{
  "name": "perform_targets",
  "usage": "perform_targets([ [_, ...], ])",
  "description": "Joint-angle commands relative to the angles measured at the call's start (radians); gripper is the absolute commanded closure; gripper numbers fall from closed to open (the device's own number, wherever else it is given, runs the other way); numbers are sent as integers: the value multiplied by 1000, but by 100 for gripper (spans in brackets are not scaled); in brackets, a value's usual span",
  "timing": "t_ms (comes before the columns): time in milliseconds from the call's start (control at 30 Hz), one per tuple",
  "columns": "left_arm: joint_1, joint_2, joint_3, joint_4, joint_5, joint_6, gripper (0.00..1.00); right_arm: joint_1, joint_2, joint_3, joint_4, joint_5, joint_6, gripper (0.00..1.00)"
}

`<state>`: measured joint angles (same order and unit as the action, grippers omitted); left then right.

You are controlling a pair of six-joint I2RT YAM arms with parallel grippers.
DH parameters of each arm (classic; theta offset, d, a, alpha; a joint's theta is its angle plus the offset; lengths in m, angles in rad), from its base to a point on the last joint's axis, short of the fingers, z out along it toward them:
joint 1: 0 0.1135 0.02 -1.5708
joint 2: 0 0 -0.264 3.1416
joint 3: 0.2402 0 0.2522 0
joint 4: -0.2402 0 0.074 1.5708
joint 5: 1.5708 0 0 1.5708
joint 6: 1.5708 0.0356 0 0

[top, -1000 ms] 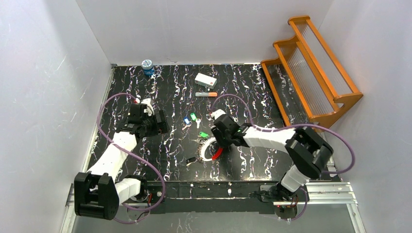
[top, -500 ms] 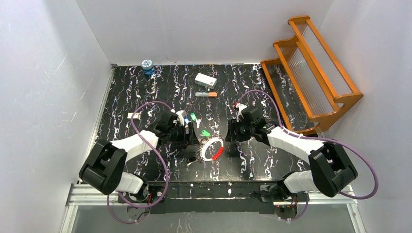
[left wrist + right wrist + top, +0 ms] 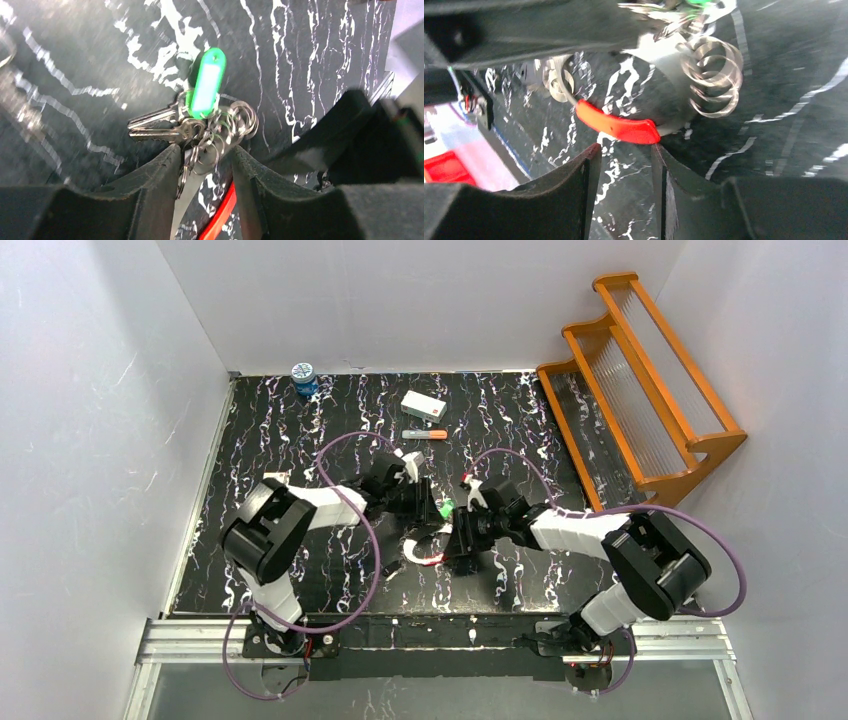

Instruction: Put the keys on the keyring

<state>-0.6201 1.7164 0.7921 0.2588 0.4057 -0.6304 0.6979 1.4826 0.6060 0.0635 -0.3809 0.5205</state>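
Keys and keyring lie together at the middle of the table, with both my grippers down on them.

The keys lie flat in a bunch of small split rings with a green tag. In my left wrist view their blades run leftward and the tag's long axis points away from me, slightly tilted. My left gripper is parted, its fingertips astride the split rings without clamping them. The keyring's red stretch lies crosswise just past my right gripper, whose fingers stand apart and grasp nothing. Both arms reach inward, wrists nearly meeting, and the left gripper blocks the top of my right wrist view. Well behind are a marker, a white box and a blue jar. An orange rack stands at the right.
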Motion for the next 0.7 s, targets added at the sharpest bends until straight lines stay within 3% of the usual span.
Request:
perform_targets([
  [0,-32,88,71,-57,44,56,59,72,19,0,83,-50,47,51],
  [133,-32,35,96,-125,-1,116,58,94,-35,-11,92,-51,56,49],
  [333,-31,-177,61,-293,-282,183,52,57,-139,27,10,57,1,41],
  [500,-30,-387,-80,-360,-492,68,50,-55,-85,68,-12,5,-35,40],
  [667,-32,-596,-305,-315,-514,-78,51,-90,39,126,-54,-7,-80,40],
])
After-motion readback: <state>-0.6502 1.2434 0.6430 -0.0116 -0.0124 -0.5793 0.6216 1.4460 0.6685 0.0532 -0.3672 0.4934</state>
